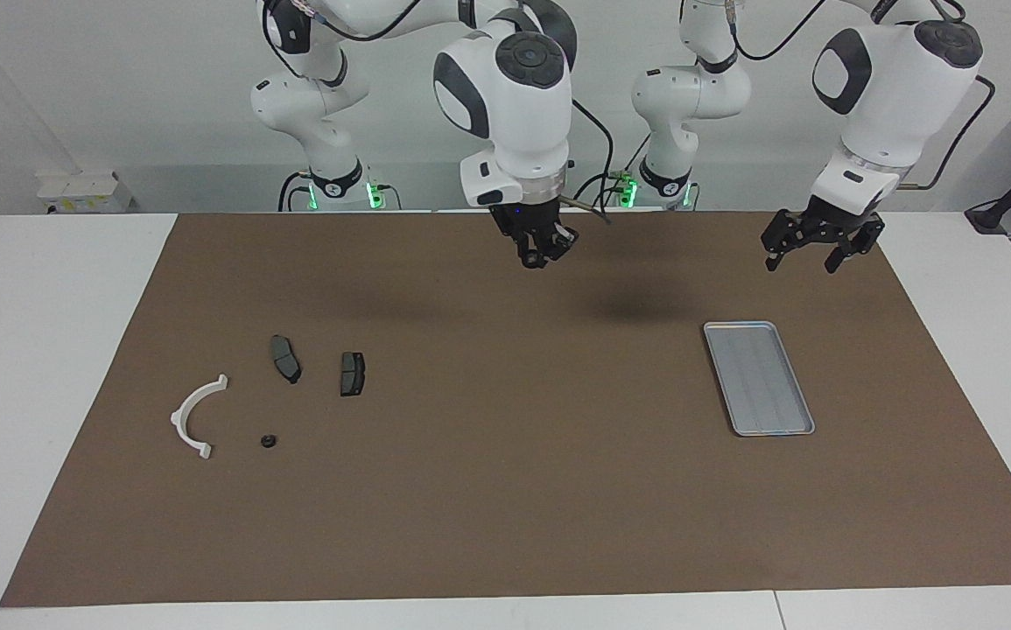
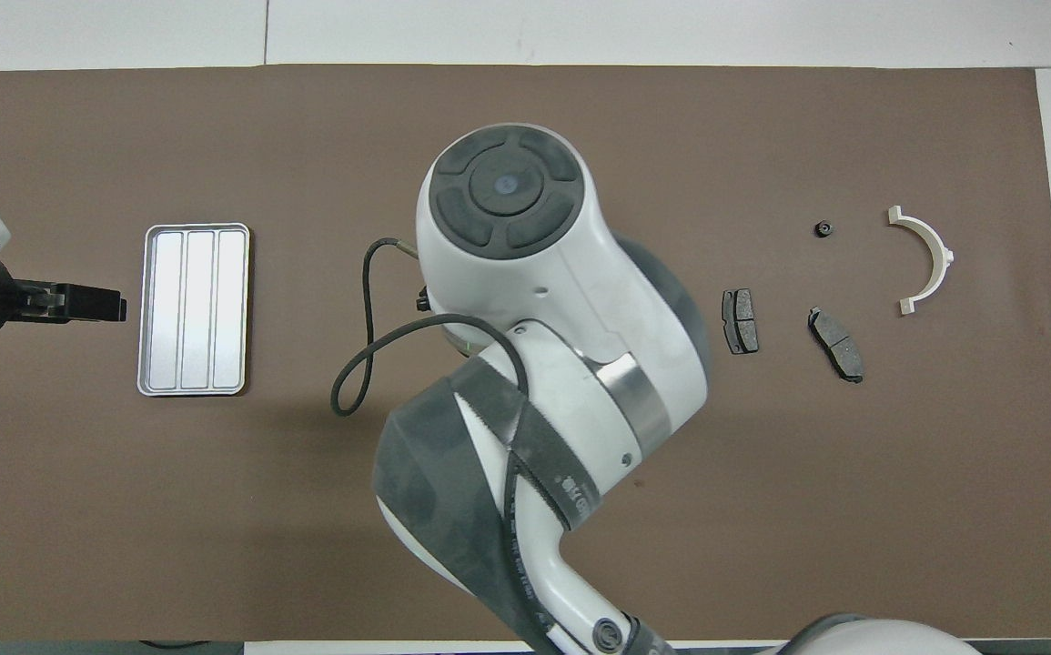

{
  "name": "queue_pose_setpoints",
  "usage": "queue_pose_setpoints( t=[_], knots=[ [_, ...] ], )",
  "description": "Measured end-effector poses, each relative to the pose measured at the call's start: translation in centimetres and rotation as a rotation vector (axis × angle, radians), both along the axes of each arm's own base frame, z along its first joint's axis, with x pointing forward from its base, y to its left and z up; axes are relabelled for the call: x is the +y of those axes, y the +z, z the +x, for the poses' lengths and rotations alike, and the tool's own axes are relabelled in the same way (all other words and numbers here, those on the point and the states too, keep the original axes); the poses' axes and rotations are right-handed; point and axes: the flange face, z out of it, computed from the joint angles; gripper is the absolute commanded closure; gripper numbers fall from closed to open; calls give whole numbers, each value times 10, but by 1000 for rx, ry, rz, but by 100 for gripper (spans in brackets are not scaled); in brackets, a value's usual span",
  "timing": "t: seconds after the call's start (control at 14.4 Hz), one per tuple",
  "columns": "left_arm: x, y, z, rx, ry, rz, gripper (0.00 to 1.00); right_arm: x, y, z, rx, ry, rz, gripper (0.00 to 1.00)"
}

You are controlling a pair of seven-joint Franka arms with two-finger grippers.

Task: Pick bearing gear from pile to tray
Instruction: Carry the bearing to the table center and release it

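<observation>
The pile lies toward the right arm's end of the mat: a white arc bracket [image 1: 179,411] [image 2: 942,255], two dark brake pads [image 1: 285,358] [image 1: 352,373] and one small black round bearing gear [image 1: 267,441] [image 2: 823,228]. My right gripper [image 1: 541,255] hangs high over the bare mat between the pile and the tray, its fingertips shut on a tiny dark piece, seemingly another bearing gear. In the overhead view its own arm hides it. The silver ribbed tray [image 1: 759,376] [image 2: 193,309] holds nothing. My left gripper [image 1: 818,247] [image 2: 106,304] waits open, raised over the mat beside the tray.
A brown mat [image 1: 505,490] covers most of the white table. The right arm's bulky wrist and a looping black cable [image 2: 352,364] hang over the middle of the mat. The brake pads [image 2: 740,320] [image 2: 836,342] lie nearer the robots than the loose gear.
</observation>
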Motion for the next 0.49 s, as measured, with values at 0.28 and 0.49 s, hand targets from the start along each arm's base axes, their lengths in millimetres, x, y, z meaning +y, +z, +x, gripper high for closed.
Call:
queue_pose_setpoints(
  t=[0.28,0.49],
  knots=[
    [2,-7,-2,-1,5,-1,0,19,-74,-1,-7,-48,-2,100],
    [1,-15,-2,-13,15,-2,0,33,-134,-1,-19,-40,-49,100]
  ],
)
